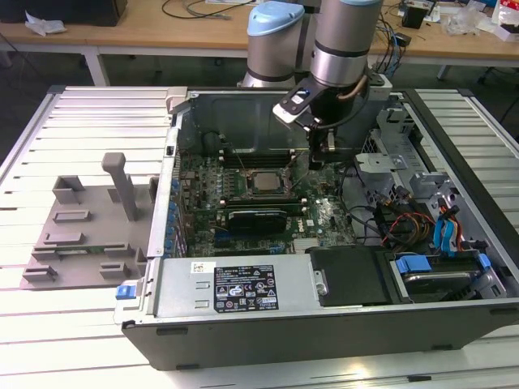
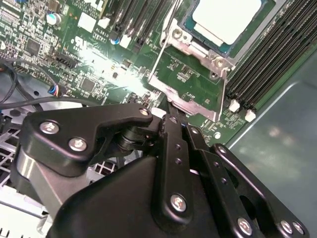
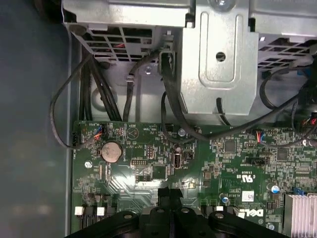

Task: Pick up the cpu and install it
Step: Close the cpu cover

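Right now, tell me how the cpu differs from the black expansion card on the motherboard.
Shape: the cpu is a small square, while the expansion card is a long, narrow bar. Colour: the cpu has a silver-grey top, and the expansion card is black. Both sit on the motherboard inside the open case, close to each other.

The table (image 1: 81,113) I work over is pale metal, its top built of long slats (image 1: 65,324) running across. Bright light washes the slats nearest the exterior view's camera almost white. Behind the table stands a wooden desk (image 1: 146,32) on white legs (image 1: 96,66), strewn with cables (image 1: 195,10) and crumpled paper (image 1: 42,23). The floor (image 1: 36,69) under that desk is dark grey.
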Controlling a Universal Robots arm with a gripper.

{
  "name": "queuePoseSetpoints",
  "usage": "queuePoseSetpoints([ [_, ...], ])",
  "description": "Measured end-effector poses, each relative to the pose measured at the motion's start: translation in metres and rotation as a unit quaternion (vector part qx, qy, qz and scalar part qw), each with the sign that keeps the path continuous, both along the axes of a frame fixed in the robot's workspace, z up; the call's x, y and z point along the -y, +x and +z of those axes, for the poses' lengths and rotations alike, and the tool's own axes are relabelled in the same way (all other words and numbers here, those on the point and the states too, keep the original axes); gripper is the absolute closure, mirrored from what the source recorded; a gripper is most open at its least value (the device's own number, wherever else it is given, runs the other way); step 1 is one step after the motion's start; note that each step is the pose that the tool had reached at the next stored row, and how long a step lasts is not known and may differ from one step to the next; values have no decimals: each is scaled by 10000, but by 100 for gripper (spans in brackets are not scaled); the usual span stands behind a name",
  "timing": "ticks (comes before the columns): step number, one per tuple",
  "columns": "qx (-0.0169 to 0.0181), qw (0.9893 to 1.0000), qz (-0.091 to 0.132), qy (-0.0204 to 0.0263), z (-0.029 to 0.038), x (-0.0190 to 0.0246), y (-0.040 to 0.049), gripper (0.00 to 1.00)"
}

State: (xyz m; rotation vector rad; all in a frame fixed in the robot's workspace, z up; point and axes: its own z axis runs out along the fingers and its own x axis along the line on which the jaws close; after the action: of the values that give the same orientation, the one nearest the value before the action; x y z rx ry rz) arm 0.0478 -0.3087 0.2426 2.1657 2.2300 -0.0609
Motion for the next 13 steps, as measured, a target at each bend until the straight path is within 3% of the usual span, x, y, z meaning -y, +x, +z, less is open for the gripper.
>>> queuePoseSetpoints([
  [13, 0, 10000, 0, 0, 0, 0, -283, 89],
])
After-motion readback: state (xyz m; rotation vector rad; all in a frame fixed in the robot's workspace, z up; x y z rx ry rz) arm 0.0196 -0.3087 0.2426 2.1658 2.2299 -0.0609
